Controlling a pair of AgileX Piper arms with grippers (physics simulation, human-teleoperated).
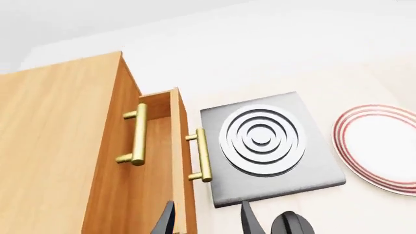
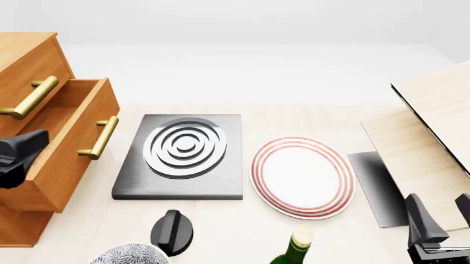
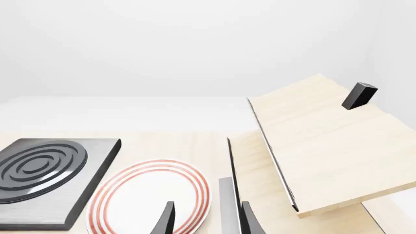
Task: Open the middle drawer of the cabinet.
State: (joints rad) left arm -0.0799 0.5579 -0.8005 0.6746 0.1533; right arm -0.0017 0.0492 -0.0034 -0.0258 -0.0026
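Front view shows the cabinet (image 2: 29,60) standing well to the left of the grey hob plate (image 2: 184,157), with the middle drawer (image 2: 74,148) already drawn out toward that plate, its open box showing behind the front panel. The drawer looks like a stiff wooden box that should slide on its runners with steady, moderate resistance; its brass bar handle (image 2: 100,137), rigid, smooth and probably a little slippery, is the natural place to take hold, across its middle. The left gripper (image 1: 208,222) hangs just short of that handle in its wrist view, fingers parted and holding nothing, though only their tips show, so the width of the gap is hard to judge. The right gripper (image 3: 206,220) hovers beyond the striped plate (image 2: 302,177) from the hob, likewise spread and empty.
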